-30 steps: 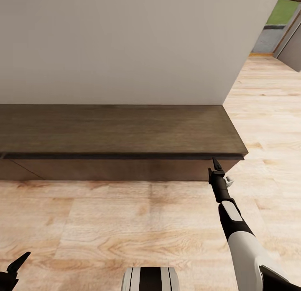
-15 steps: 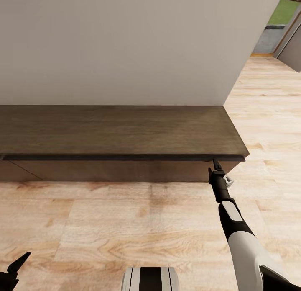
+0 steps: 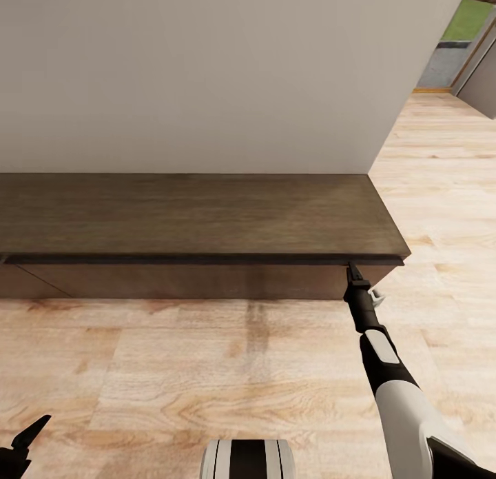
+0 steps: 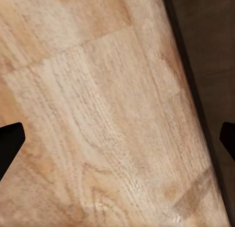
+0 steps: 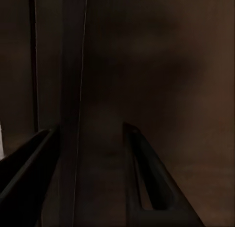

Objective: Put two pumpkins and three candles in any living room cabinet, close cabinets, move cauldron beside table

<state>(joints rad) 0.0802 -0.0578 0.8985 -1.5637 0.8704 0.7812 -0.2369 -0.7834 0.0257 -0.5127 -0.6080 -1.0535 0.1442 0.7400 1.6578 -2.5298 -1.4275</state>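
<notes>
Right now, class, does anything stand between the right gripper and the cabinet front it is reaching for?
Nothing visible does. The right gripper sits right at the cabinet, its tip just under the top's front edge, with only dark wood ahead in the right wrist view.

Long dark-brown cabinet against wall (fronts shut).

The cabinet runs off the head view's left edge, so its full length cannot be told. The left gripper is cut by the bottom-left corner, only one dark tip showing. In the right wrist view the cabinet front is too dark to make out its seams clearly.
</notes>
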